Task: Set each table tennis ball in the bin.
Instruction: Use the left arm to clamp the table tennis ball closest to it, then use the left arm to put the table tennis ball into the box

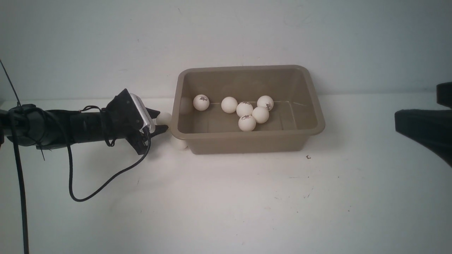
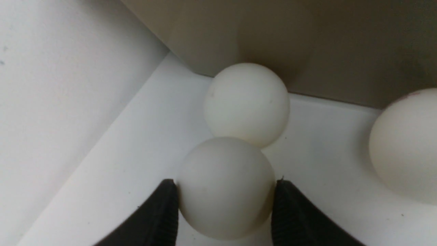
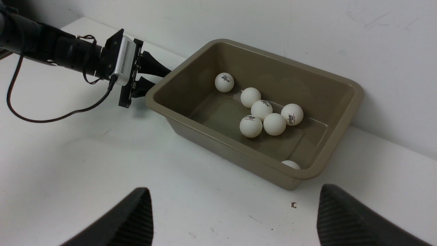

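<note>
Table tennis balls [image 1: 247, 122], small matte white plastic spheres, lie mostly inside the rectangular taupe plastic bin [image 1: 247, 67] already. Six show on its floor in the front view, five bunched toward the middle and one apart nearer the left end. The right wrist view picks up a seventh ball [image 3: 291, 164] tucked against the near wall.

Three more are outside, on the white table [image 1: 226, 197] at the bin's left end, and that is why the left gripper [image 1: 161, 121] reaches in low and nearly level there. Its black ribbed fingers [image 2: 160, 212] are pinched on the held ball [image 2: 225, 188], one pad on each side at the widest part. With the grip across the middle, the smooth sphere is less likely to squirt out. A second ball [image 2: 246, 104] sits right behind it, seemingly touching it and resting against the bin's outer wall. A third ball [image 2: 406, 147] lies off to one side, apart from both, also near that wall.

The step in hand, I judge, is the grasp itself, and lifting over the flared rim comes next. A straight rise seems wise, since dragging sideways could send the neighbour rolling. The right gripper [image 3: 235, 205] hangs well apart, off to the right of the bin, its jaws spread wide and empty. It is probably parked there to leave the left arm room.
</note>
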Robot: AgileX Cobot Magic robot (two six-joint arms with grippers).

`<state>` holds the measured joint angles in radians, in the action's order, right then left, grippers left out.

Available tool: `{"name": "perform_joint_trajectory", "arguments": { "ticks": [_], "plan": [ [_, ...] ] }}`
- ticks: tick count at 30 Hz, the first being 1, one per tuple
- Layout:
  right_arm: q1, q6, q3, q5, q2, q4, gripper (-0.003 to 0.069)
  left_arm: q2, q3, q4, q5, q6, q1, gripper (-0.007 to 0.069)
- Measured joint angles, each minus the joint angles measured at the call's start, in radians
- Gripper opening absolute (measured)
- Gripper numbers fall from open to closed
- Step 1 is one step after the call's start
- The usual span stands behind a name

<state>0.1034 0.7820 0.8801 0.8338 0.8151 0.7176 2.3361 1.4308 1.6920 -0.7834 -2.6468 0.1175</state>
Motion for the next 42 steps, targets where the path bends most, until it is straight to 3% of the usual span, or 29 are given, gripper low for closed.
{"name": "perform_joint_trajectory", "arguments": {
  "ticks": [5, 15, 33, 42],
  "plan": [
    [0.000, 0.002, 0.000, 0.000, 0.000, 0.000, 0.0582, -0.003, 0.000, -0.001, -0.006, -0.015, 0.007, 0.0316],
    [0.000, 0.005, 0.000, 0.000, 0.000, 0.001, 0.0582, -0.101, 0.019, -0.002, -0.273, 0.012, 0.012, 0.0316],
    [0.000, 0.022, 0.000, 0.004, 0.000, 0.032, 0.0582, -0.099, 0.021, -0.008, -0.272, -0.030, -0.079, 0.0316],
    [0.000, 0.033, 0.000, 0.010, 0.000, 0.043, 0.0582, -0.099, 0.021, -0.008, -0.313, 0.048, -0.079, 0.0496]
  ]
}}
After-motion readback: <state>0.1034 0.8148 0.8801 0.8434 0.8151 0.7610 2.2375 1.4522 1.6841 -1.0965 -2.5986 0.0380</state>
